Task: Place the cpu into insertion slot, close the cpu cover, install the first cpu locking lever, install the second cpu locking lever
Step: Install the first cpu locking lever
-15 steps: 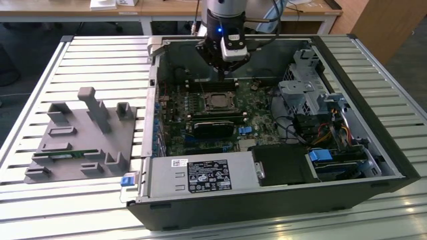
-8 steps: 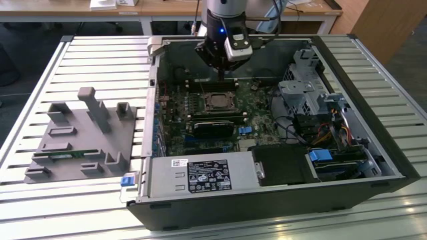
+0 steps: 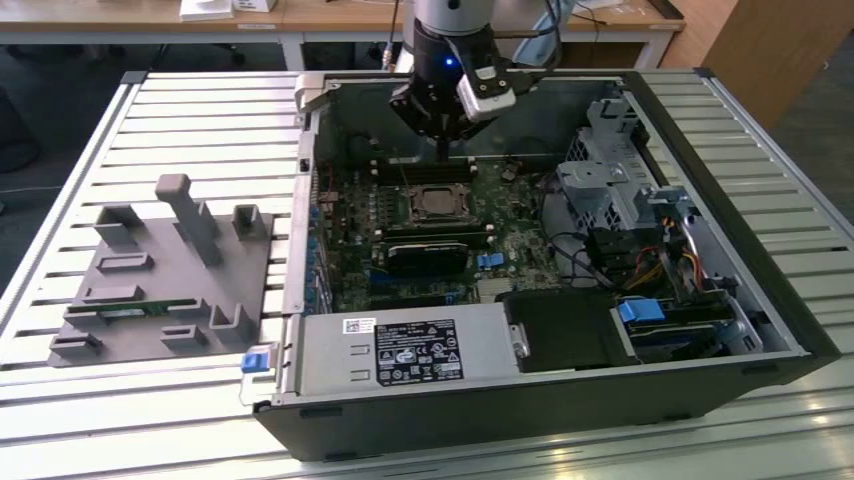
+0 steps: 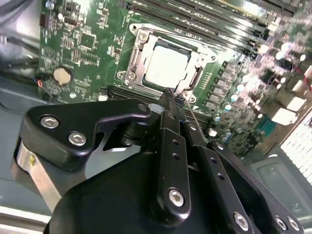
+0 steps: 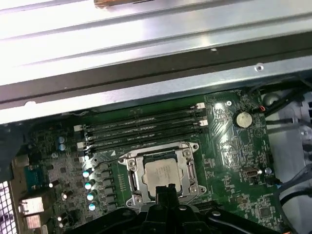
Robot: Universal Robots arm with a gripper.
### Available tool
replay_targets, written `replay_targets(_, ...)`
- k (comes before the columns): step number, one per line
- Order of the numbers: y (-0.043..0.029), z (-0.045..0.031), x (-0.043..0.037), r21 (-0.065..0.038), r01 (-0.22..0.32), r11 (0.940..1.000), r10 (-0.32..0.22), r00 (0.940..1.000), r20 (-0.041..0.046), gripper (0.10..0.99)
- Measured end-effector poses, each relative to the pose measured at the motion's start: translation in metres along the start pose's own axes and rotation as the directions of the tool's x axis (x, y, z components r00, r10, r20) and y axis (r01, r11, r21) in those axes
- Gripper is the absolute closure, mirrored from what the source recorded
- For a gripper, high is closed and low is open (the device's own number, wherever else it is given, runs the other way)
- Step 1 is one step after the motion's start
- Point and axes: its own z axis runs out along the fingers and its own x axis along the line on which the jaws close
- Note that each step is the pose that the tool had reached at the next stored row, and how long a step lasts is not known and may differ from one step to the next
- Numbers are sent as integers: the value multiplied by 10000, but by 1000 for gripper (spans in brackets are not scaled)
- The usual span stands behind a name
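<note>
With the cpu (image 4: 165,66) seated in the insertion slot (image 4: 170,45) under the lowered cpu cover (image 4: 132,61), a locking-lever step is judged in hand, and careful aim is required of the empty, pinched-together gripper (image 4: 170,95) at its edge.

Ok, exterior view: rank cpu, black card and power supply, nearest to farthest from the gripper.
From the gripper:
1. cpu, just in front of it.
2. black card, beyond the cpu, toward the camera.
3. power supply, nearest the camera.
</note>
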Motion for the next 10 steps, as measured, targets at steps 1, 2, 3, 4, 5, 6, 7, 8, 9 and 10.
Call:
replay_targets(1,0,1,0,-4,182,9998,-182,9998,-4,980)
replay_targets(2,0,1,0,-8,360,9994,-360,9994,-8,980)
replay_targets(3,0,1,0,-12,557,9984,-557,9984,-13,980)
replay_targets(4,0,1,0,-15,735,9973,-735,9973,-17,980)
replay_targets(5,0,2,0,-19,914,9958,-914,9958,-21,980)
replay_targets(6,0,2,0,-24,1095,9940,-1095,9940,-24,980)
replay_targets(7,0,3,0,-28,1271,9919,-1271,9919,-28,980)
replay_targets(8,0,4,0,-32,1451,9894,-1451,9894,-32,980)
replay_targets(9,-1,4,0,-35,1633,9866,-1633,9866,-37,980)
replay_targets(10,-1,5,0,-39,1811,9835,-1811,9835,-40,980)
